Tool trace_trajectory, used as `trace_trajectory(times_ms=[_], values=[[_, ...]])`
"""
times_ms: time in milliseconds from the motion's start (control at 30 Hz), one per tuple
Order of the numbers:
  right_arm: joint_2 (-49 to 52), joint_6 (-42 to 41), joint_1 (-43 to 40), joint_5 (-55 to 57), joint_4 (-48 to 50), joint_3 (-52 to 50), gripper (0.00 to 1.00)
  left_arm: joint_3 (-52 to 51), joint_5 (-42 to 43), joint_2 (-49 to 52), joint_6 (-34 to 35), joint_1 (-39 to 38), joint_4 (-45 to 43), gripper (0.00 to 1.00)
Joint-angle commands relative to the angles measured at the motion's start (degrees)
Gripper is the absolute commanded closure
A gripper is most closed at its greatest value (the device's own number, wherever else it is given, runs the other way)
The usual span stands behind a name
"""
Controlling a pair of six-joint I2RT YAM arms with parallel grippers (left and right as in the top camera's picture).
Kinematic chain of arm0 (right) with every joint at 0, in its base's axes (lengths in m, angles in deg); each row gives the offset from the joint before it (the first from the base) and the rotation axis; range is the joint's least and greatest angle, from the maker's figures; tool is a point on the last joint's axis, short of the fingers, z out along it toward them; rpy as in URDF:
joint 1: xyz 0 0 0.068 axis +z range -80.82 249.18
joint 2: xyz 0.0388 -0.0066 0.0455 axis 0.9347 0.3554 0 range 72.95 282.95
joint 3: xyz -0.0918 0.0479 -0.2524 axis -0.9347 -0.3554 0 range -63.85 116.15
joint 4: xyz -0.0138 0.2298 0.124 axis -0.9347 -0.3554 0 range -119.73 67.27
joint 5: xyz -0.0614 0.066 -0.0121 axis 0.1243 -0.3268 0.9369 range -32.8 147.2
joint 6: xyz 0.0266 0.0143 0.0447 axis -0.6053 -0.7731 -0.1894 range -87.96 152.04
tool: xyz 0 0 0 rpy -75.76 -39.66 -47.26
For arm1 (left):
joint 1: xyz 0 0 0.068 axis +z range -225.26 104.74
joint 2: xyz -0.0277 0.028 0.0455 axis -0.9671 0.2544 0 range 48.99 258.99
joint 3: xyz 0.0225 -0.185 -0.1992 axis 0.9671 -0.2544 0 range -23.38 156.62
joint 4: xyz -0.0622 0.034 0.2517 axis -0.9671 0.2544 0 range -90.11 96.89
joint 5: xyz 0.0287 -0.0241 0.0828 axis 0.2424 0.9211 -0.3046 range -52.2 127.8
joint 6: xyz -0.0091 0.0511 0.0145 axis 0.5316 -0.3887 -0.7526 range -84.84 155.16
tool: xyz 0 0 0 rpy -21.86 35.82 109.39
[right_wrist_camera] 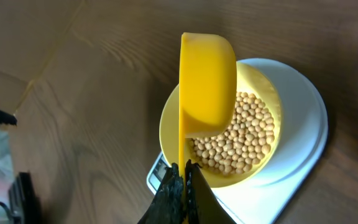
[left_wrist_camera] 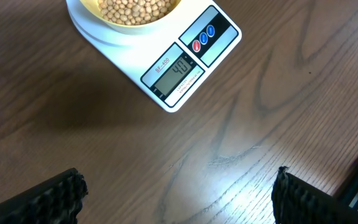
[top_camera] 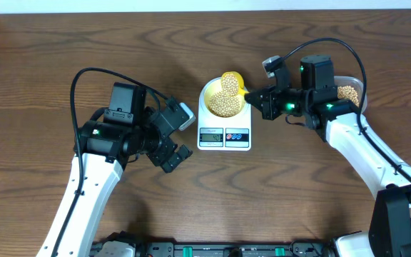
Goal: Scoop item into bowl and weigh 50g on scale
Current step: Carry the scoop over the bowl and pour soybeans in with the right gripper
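Note:
The pale yellow bowl [top_camera: 212, 105] sits on the white scale [top_camera: 224, 135] and holds many tan beans [top_camera: 225, 102]. My right gripper [top_camera: 262, 102] is shut on the handle of a bright yellow measuring spoon [right_wrist_camera: 207, 81], tipped on its side over the bowl [right_wrist_camera: 168, 128] and its beans [right_wrist_camera: 244, 140]. The scale's platform [right_wrist_camera: 297, 118] shows under it. My left gripper [top_camera: 171, 146] is open and empty over bare table, left of the scale. In the left wrist view the scale [left_wrist_camera: 176, 65] display reads about 40, with the bowl [left_wrist_camera: 92, 7] and beans [left_wrist_camera: 135, 9] at the top edge.
A clear plastic tub [top_camera: 354, 91] with more beans stands at the far right, behind my right arm. The table is dark brown wood [top_camera: 48, 86].

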Motion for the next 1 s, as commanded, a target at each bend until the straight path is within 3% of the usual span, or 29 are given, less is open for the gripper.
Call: trace_trajectory(times_ms=[0,233,967], values=[[0.2,7.7,1.2,1.2,0.2,0.1,0.99,1.0,0.1,-0.2,-1.0,0.3,0.1,0.02],[0.2,10.7,2.4,7.8,0.2,0.1,0.99,1.0,0.1,-0.2,-1.0,0.3,0.1,0.02],[0.2,8.4,2.4,7.4,0.2,0.1,0.99,1.0,0.1,-0.2,-1.0,0.3,0.1,0.02]])
